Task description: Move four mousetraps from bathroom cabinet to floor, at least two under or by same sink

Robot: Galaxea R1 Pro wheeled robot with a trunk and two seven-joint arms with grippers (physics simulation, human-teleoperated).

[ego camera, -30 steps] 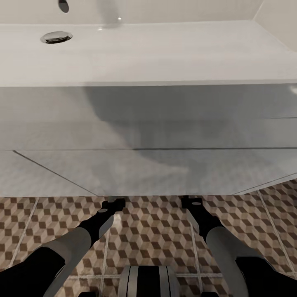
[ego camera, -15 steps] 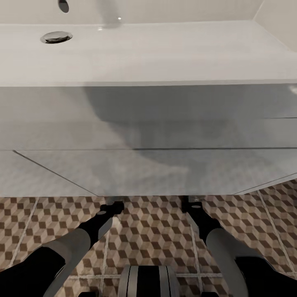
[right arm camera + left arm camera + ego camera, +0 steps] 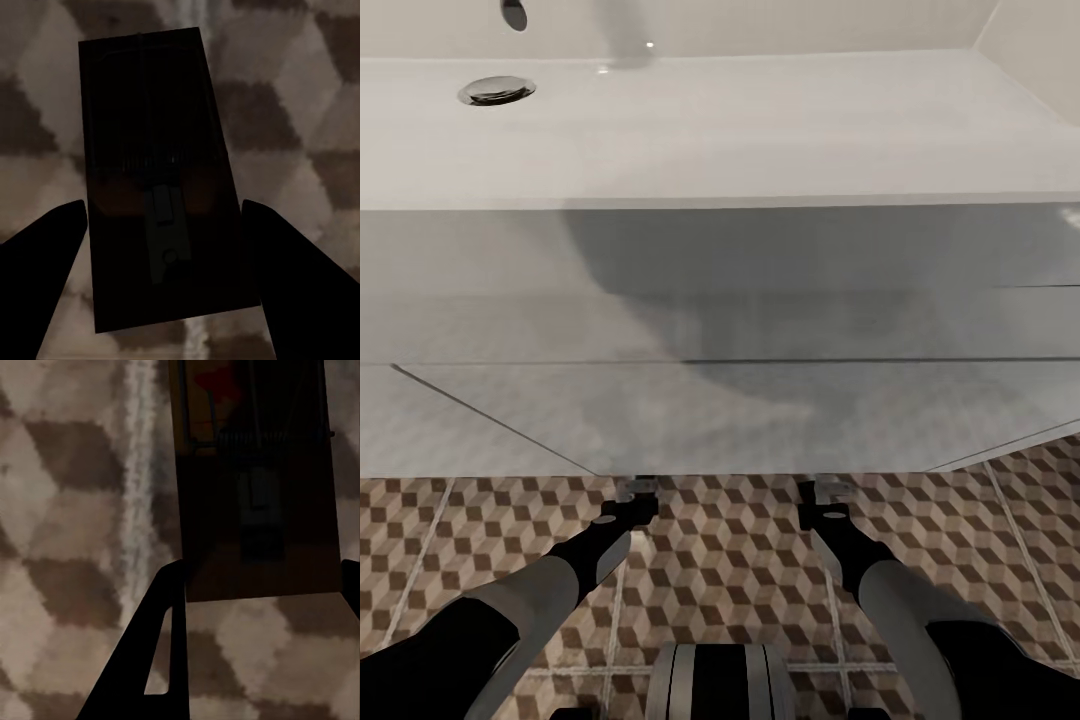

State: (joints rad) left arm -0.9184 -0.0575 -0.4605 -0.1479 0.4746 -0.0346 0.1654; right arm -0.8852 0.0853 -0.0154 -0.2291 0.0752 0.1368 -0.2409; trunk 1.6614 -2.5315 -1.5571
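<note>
**Two traps held between fingers at the foot of the sink**

The sink, a long white box with a smooth glossy front, is filling the upper head view, its lower edge hanging over the bathroom floor of matte cube-printed tiles with pale grout. Both arms are reaching down to that edge, left gripper and right gripper roughly level, neither plainly nearer. In the left wrist view a mousetrap, a flat dark wooden slab with a coiled spring and a red patch, is held between the black fingertips, long axis running along the fingers. The other mousetrap is sitting between the right fingers, same alignment. Both sets of fingers are looking closed on the slabs' sides; whether the traps are resting flat on the tiles I cannot tell
</note>
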